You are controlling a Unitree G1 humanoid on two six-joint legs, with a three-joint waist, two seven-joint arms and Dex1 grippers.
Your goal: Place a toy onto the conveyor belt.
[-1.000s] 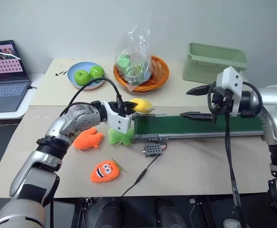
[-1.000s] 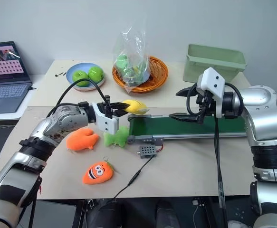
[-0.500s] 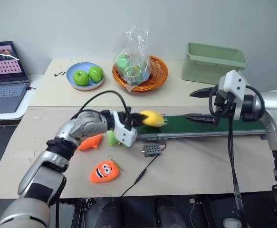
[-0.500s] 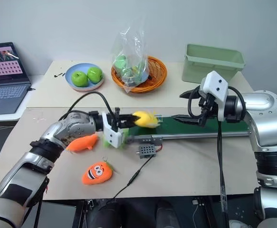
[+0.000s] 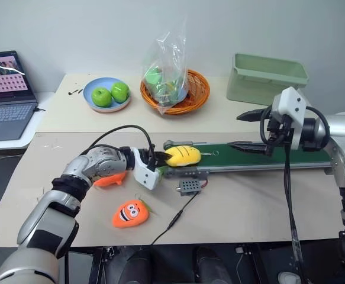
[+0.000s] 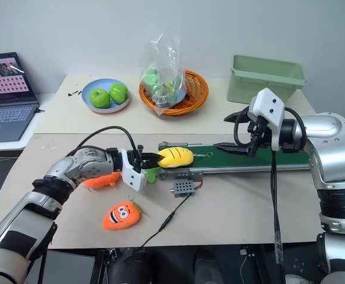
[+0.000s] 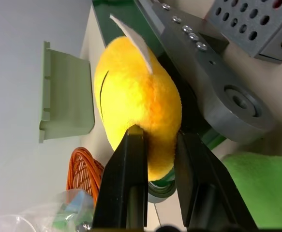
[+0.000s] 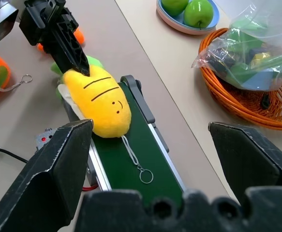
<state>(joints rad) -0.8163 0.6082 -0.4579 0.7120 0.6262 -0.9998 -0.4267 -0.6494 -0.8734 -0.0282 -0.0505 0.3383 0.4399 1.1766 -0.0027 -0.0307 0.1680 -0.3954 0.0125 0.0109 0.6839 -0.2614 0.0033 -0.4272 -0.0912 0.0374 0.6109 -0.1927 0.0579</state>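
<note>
1. Beige tabletop; conveyor belt (image 5: 261,156) crosses it, right gripper (image 5: 247,129) hovering above, jaws spread, empty.
2. Left gripper (image 6: 150,158) pinches the toy (image 6: 174,157) by its near end, toy resting on belt's end.
3. Toy looks soft, light, squashy; an end pinch seems enough.

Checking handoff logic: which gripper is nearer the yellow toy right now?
Left. The left gripper has its fingers pinching the end of the yellow toy lying on the conveyor belt; the right gripper hovers open farther along the belt, apart from it.

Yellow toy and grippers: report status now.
Left gripper pinching the yellow toy's end. Toy resting on the belt's near end. Right gripper open above the belt, empty. Belt ahead unobstructed.
</note>
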